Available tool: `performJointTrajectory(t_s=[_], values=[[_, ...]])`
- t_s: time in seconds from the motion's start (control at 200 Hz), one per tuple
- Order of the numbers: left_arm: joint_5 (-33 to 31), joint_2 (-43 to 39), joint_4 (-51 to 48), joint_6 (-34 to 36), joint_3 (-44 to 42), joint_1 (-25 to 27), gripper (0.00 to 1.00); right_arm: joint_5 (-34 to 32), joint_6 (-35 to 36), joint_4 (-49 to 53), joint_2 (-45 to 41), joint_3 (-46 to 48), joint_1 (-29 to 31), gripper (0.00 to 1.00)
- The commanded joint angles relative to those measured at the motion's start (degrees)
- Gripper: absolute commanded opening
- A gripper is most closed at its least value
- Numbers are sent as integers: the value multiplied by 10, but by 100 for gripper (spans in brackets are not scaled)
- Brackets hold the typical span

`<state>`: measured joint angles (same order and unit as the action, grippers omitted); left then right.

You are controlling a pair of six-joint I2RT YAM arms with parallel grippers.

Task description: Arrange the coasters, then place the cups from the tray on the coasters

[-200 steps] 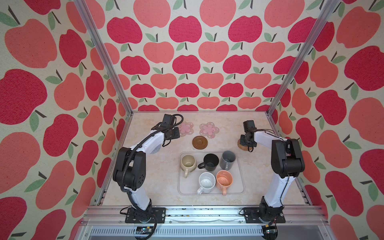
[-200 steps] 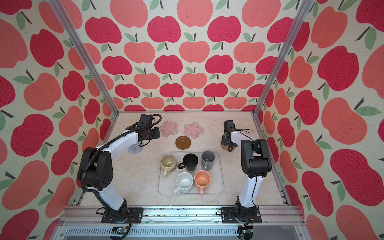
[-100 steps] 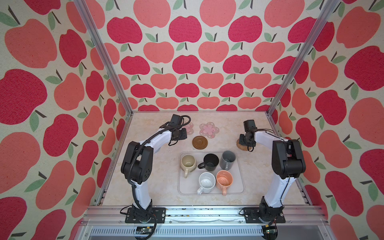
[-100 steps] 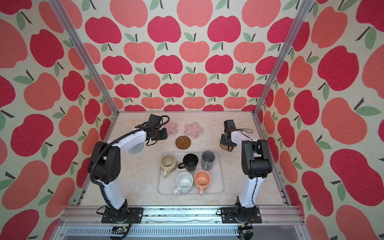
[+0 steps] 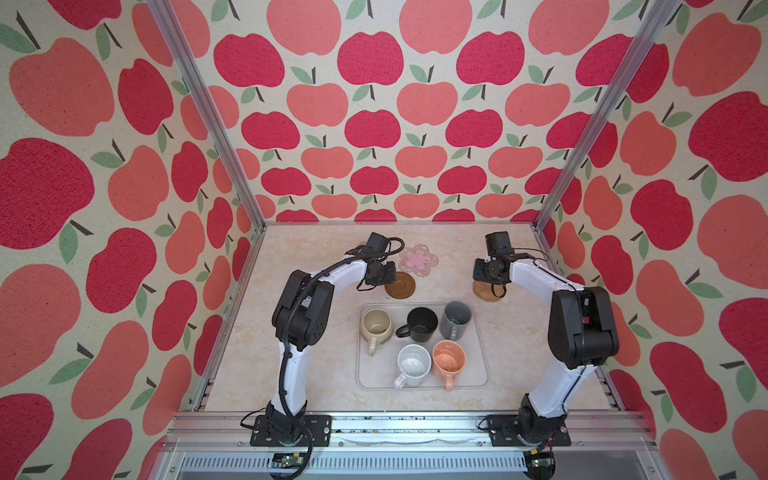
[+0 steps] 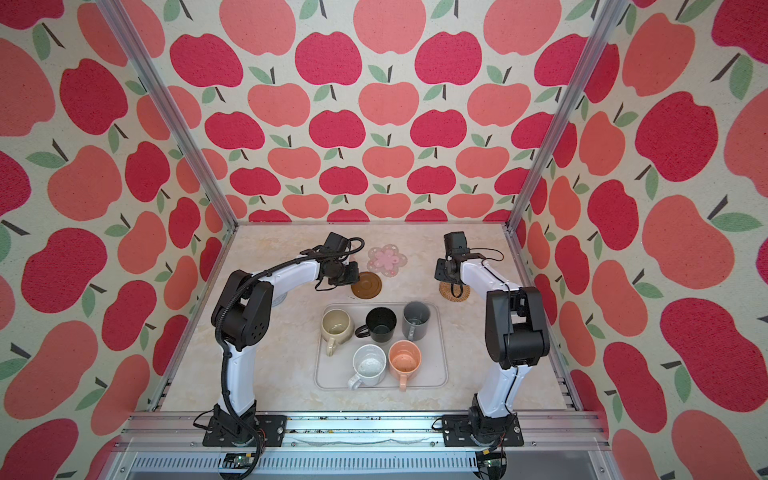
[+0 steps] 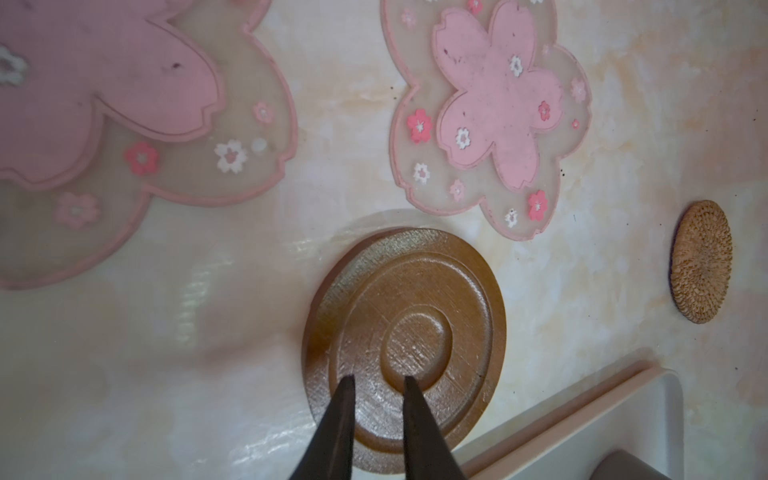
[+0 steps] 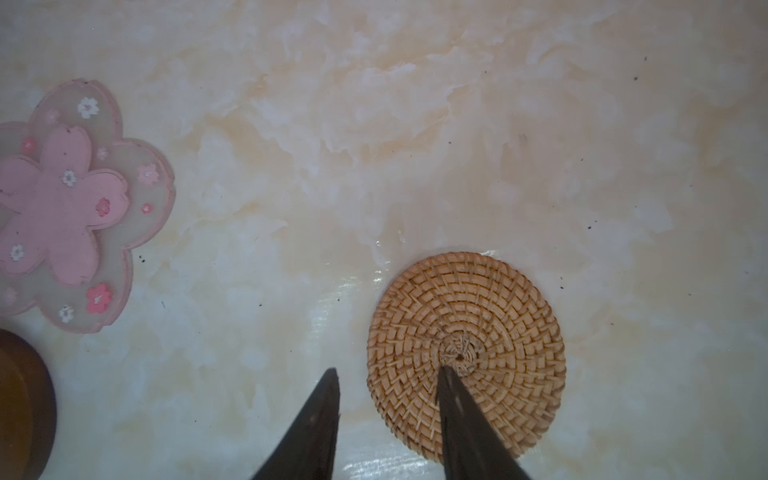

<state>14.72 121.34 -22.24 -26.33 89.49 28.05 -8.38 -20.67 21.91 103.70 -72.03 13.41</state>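
Five cups stand on the tray (image 5: 478, 372): cream (image 5: 376, 328), black (image 5: 422, 324), grey (image 5: 456, 320), white (image 5: 413, 365) and peach (image 5: 448, 361). Behind the tray lie the brown wooden coaster (image 5: 400, 285), a pink flower coaster (image 5: 418, 260) and the rattan coaster (image 5: 489, 289). A second flower coaster (image 7: 104, 124) shows in the left wrist view. The grey coaster (image 6: 280, 299) peeks from under the left arm. My left gripper (image 7: 378, 378) hovers over the brown coaster, its jaws nearly together and empty. My right gripper (image 8: 388, 370) is open, one fingertip (image 8: 446, 382) over the rattan coaster's centre.
The marble-look table (image 5: 316, 374) is walled on three sides by apple-patterned panels. Metal posts (image 5: 249, 208) stand at the back corners. A rail (image 5: 395, 428) with both arm bases runs along the front edge.
My left gripper has swung right, from over the left flower coaster to the brown coaster, its jaws narrowing. The right gripper's jaws have widened above the rattan coaster.
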Motion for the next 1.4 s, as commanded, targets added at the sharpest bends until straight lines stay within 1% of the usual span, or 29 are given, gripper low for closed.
performJointTrajectory(t_s=[0.0,0.18,0.3,0.525,0.845,1.046,1.161,1.271,1.391], values=[[21,16,-21,-11,24,5,23,8,5,7,-16,-17,9,43],[36,31,-27,-11,31,8,23,15,-2,0,-9,-24,31,44],[40,45,-48,-9,46,8,23,19,-5,0,0,-32,42,44],[50,66,-80,-2,70,7,21,25,-12,0,9,-33,50,44],[-2,63,-124,0,72,1,21,26,-15,-1,10,-31,51,44],[-5,58,-127,0,77,-4,21,31,-17,-4,12,-29,55,44],[11,53,-114,6,85,-4,21,38,-18,-9,15,-31,57,45],[27,45,-97,7,107,-5,23,46,-19,-13,25,-40,60,46],[30,44,-76,13,135,-9,24,53,-20,-19,38,-53,67,48]])
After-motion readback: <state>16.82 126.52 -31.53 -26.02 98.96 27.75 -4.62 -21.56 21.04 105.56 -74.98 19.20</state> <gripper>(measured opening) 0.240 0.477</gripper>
